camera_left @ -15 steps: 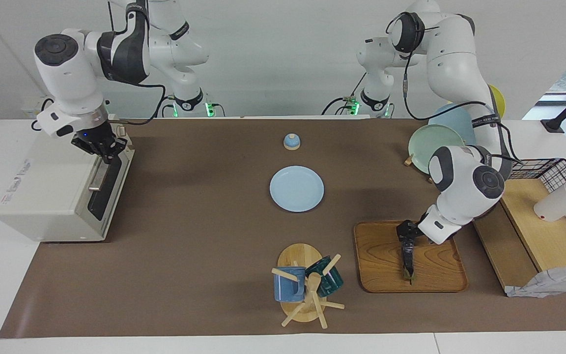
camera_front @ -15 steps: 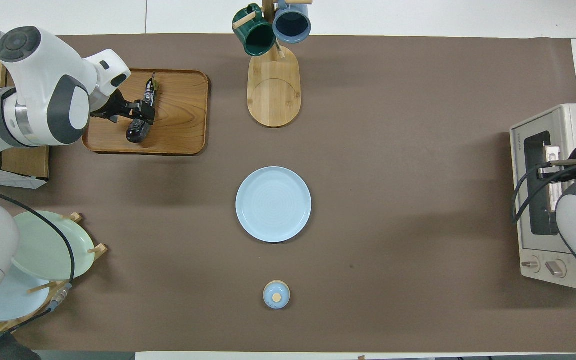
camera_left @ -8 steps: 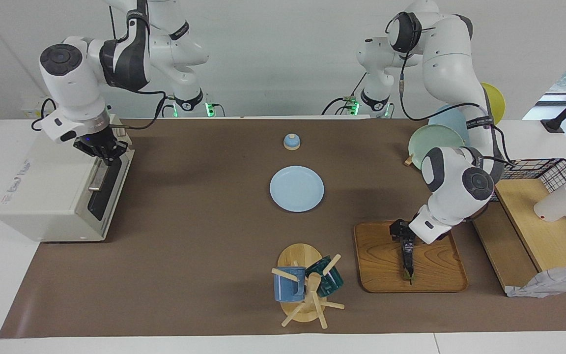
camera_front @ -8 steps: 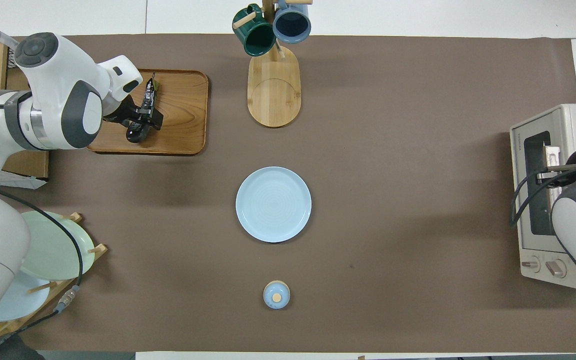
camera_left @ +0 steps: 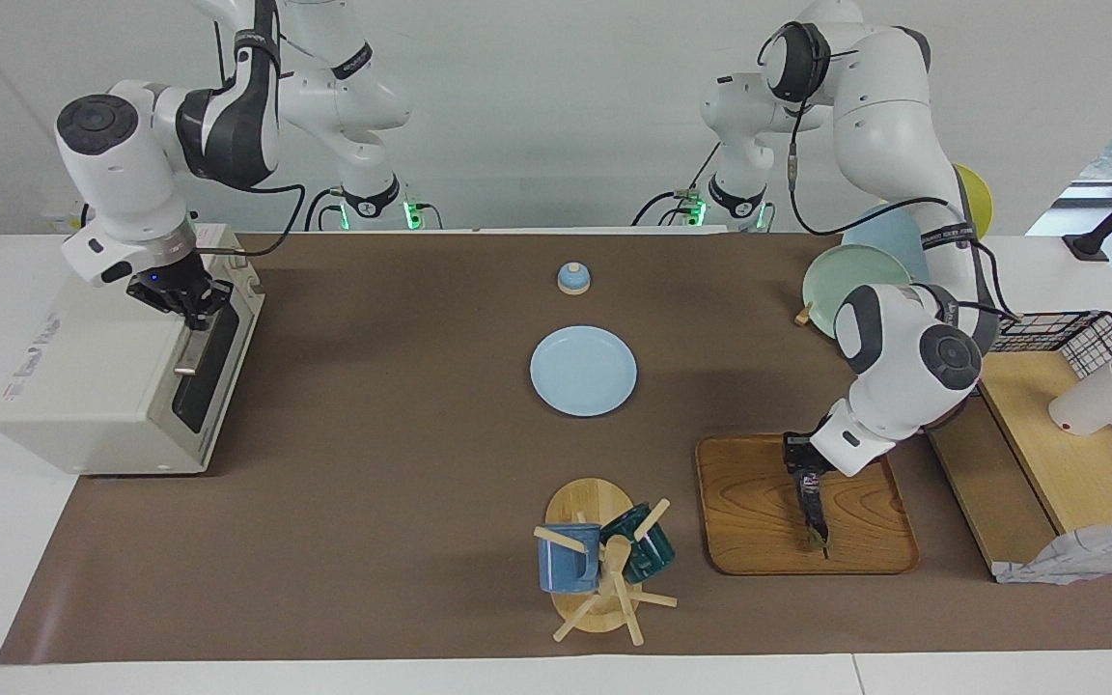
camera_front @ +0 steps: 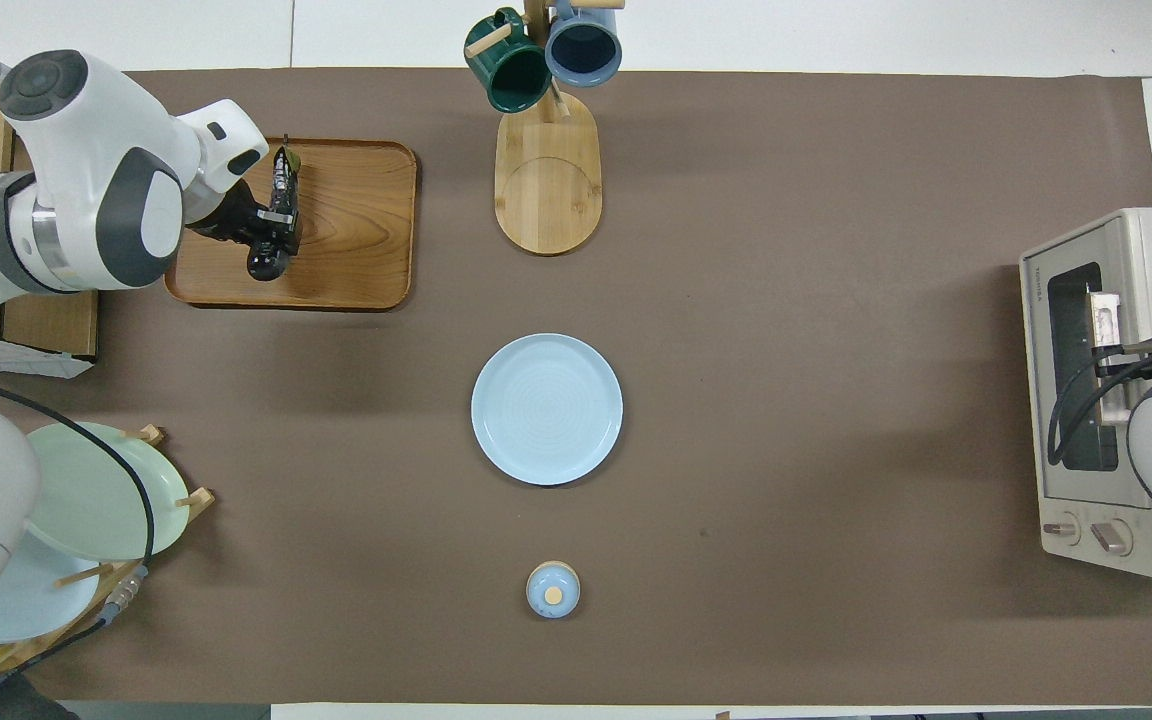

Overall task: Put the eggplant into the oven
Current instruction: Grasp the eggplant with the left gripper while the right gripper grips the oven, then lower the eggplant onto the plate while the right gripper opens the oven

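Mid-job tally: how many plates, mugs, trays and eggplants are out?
Plates: 4 (centre plate, green plate, racked blue plate, yellow plate)
Mugs: 2 (blue mug, green mug)
Tray: 1
Eggplant: 1
Total: 8

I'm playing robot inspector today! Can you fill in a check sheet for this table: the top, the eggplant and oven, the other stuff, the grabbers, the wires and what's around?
Surface: brown mat over a white table.
Job's things: eggplant on the wooden tray, stem end pointing away from the robots; oven at the right arm's end, door shut.
Clutter: blue plate mid-table; small blue lidded jar nearer the robots; mug tree with two mugs; plate rack with plates.
Grippers: left gripper shut on the eggplant; right gripper shut at the oven's door handle.
Cables: black cables run along both arms.
Surroundings: wire basket, white wall.
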Controlling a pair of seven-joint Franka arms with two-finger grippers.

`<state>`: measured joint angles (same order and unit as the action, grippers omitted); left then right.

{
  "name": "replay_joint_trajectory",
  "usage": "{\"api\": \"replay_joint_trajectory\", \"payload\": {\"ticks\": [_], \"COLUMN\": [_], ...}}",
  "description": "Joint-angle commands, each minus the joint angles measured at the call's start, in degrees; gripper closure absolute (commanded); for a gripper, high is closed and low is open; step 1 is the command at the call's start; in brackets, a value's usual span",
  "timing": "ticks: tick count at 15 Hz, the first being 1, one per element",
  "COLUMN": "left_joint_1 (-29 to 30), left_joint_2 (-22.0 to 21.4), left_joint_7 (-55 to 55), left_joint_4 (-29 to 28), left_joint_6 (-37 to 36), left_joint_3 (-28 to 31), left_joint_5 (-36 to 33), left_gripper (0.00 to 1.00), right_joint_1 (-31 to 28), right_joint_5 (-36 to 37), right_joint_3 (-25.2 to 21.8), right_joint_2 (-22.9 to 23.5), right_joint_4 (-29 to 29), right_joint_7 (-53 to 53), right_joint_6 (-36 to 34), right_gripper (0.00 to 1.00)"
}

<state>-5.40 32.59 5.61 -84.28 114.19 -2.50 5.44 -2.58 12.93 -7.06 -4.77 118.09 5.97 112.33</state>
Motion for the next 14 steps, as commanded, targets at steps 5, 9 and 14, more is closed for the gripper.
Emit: {"api": "replay_joint_trajectory", "payload": {"ticks": [5,9,14], "left_joint_1": [-4.1,-10.8,-23.6], "left_joint_2": [-16.1,-25.3,-31.6], "left_joint_7": [-10.2,-18.3,-27.7], "left_joint_4": [-8.2,-18.6,-32.5], "left_joint_6": [-10.1,-8.5,5.7], "left_joint_3": [0.1,0.1,0.2], "left_joint_5": [3.2,7.0,7.1], "left_gripper": [1.00,1.00,1.00], "right_joint_1": [-0.3,1.4,5.6], "right_joint_5": [0.3,-0.2,-2.6], "right_joint_3": [0.6,0.6,0.6], "right_joint_2": [0.0,1.2,3.5], "right_joint_4": [2.9,3.0,3.0], "right_joint_7": [-0.7,-1.8,-5.8], "right_joint_6": [4.1,5.8,8.6], "right_gripper": [1.00,1.00,1.00]}}
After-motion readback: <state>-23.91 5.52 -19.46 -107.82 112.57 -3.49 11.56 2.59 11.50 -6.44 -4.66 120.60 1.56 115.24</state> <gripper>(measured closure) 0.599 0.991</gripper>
